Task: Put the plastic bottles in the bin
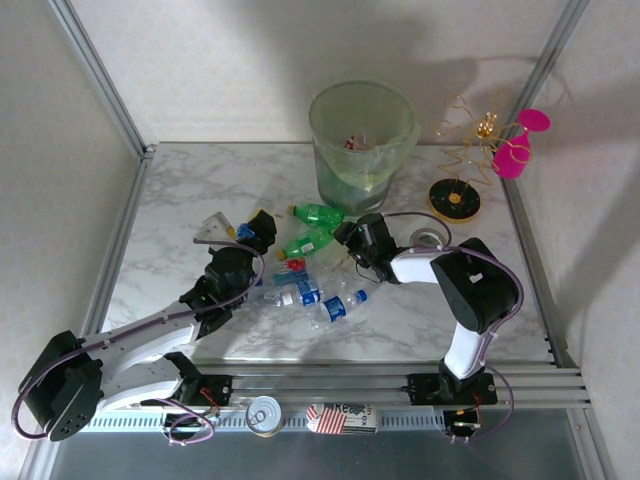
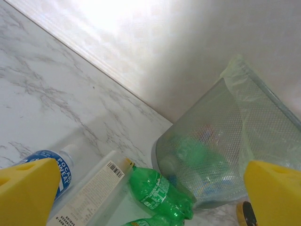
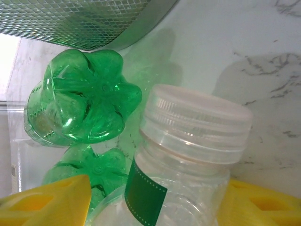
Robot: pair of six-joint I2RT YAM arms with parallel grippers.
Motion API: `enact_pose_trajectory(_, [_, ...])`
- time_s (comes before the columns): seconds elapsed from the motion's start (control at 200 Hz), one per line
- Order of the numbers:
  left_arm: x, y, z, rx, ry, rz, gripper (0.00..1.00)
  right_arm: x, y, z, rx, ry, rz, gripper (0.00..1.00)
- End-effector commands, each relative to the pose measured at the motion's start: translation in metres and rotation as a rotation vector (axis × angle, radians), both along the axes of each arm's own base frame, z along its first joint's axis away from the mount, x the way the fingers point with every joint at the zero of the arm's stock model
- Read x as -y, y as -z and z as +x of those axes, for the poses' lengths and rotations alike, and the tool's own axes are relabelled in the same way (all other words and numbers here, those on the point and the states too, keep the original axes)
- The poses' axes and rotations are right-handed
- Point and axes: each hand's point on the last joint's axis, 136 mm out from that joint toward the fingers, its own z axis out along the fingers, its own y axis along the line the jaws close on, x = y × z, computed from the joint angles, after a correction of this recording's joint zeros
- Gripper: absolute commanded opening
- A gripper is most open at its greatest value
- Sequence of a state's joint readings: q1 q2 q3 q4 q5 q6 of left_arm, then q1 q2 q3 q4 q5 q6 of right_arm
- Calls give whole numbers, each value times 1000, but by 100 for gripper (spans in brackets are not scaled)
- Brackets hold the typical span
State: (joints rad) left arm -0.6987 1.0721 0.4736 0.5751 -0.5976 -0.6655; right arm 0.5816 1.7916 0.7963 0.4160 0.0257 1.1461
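Marble desk (image 1: 170, 200) spreads under us; our right hand (image 1: 352, 238) is closing on a clear white-capped bottle (image 3: 188, 141), its long axis pointing out past the fingers (image 3: 47, 205). Up-frame, close by at top centre, stands the bin (image 1: 362, 140). Our left hand (image 1: 262, 230) gapes empty, farther left.

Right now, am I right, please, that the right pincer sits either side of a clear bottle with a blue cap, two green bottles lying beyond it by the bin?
Not quite: the right wrist view shows the cap whitish, not blue. The right pincer does sit either side of the clear bottle, two green bottles lying beyond it by the bin.
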Motion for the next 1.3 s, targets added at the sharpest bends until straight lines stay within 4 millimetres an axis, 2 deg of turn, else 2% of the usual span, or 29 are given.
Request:
enact_pose_trajectory(0.0, [-4, 3, -3, -2, -18, -11, 100, 6, 16, -3, -18, 29, -20, 67])
enact_pose_trajectory(0.19, [-4, 2, -3, -2, -19, -15, 100, 8, 14, -6, 0, 11, -31, 57])
enact_pose_trajectory(0.391, [-7, 1, -5, 1, -27, -18, 99, 12, -4, -7, 55, -13, -46, 56])
enact_pose_trajectory(0.686, [-10, 1, -6, 5, -41, -25, 100, 47, -33, -9, 123, 0, -58, 54])
enact_pose_trajectory(0.811, [-9, 3, -6, 2, -35, -24, 100, 57, -34, -8, 126, -3, -58, 52])
enact_pose_trajectory(0.866, [-9, 3, -6, 1, -34, -24, 99, 60, -27, -10, 101, -11, -75, 53])
enact_pose_trajectory(0.981, [-9, 4, -6, -1, -35, -25, 100, 58, -23, -14, 77, -46, -79, 59])
enact_pose_trajectory(1.097, [-9, 5, -6, -2, -35, -24, 99, 53, -15, -25, 19, -64, -80, 80])
enact_pose_trajectory(1.167, [-9, 4, -5, 0, -36, -23, 99, 46, -14, -32, 5, -74, -91, 89])
enact_pose_trajectory(1.297, [-8, 4, -4, 2, -38, -20, 100, 31, -11, -42, -15, -92, -117, 94])
